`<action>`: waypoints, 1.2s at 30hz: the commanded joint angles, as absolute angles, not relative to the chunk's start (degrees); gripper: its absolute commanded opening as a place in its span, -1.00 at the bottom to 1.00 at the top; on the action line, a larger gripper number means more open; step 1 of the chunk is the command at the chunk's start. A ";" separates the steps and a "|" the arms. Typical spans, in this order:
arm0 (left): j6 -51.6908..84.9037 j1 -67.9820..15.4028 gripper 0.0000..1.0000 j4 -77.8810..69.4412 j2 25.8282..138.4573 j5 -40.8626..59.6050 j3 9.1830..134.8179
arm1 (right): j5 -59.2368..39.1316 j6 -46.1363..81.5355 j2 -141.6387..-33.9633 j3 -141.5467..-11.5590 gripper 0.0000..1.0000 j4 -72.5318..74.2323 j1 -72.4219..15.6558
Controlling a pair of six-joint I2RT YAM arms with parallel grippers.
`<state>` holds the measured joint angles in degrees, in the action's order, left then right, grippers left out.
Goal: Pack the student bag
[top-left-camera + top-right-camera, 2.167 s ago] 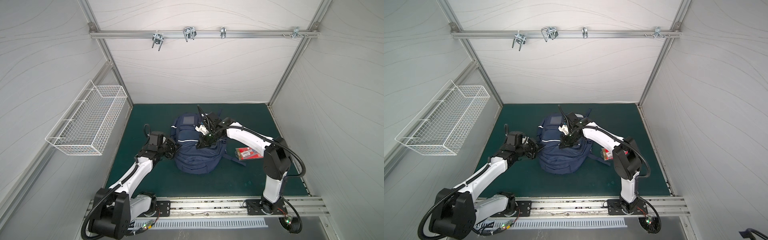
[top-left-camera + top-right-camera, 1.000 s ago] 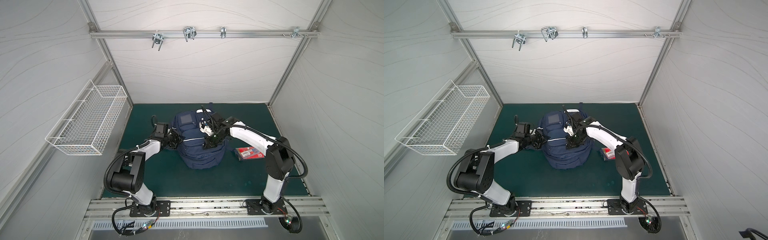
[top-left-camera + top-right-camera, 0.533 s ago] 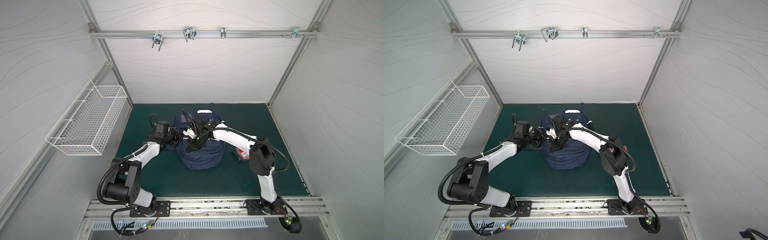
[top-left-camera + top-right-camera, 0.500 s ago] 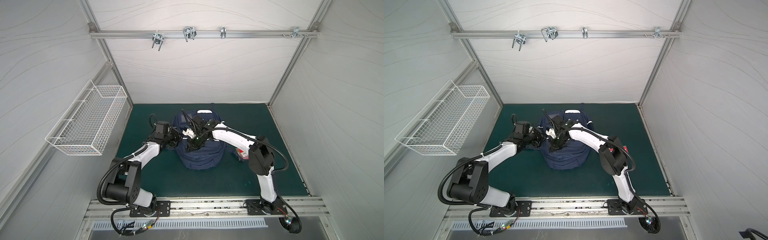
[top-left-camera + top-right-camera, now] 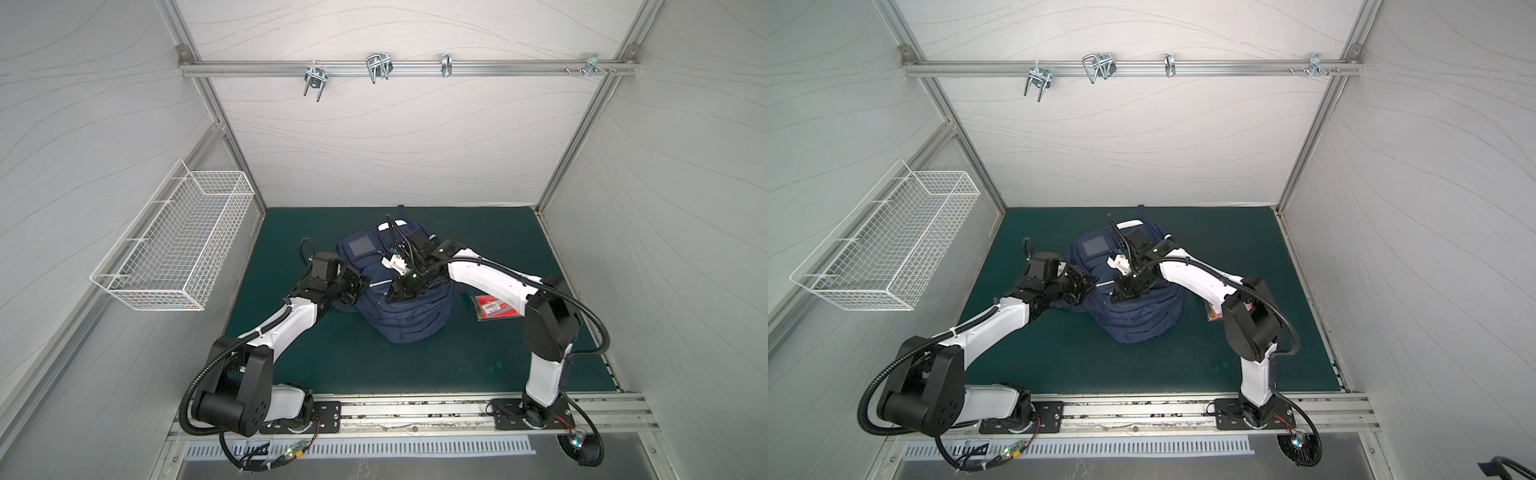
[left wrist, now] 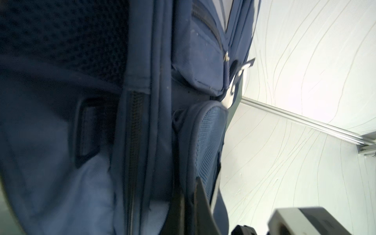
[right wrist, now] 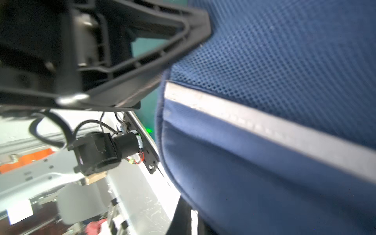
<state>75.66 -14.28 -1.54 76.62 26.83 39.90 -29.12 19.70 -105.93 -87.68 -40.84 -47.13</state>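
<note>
Two grippers: both work at the bag; neither stands clear of it.
Bag position: the navy bag lies on the green mat, about midway between the mat's left and right edges and nearer its back edge than its front edge, as both top views show.
Left gripper: jaws clenched and pressed against the bag's left side. Whether a fold of cloth or a strap is pinched cannot be told.
Right gripper: jaws clenched, tips down on the bag's top face. In the right wrist view the tips are at the edge of the plain blue cloth. No zip pull is visible between them.
Loose item: one flat red packet lies on the mat toward the right edge, apart from the bag.
Bag opening: no open mouth shows in any view.
Step in hand: judged to be readying the bag, by steadying or opening it. Loading is not yet begun.
Next move calls for: a firm hold on one side while the other gripper draws a zip or flap open. One gripper must then be freed to fetch the red packet.
</note>
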 commanded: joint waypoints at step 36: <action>46.60 -20.34 0.04 30.76 76.58 18.45 62.75 | -1.29 31.80 -81.97 -73.13 0.45 -49.67 -38.97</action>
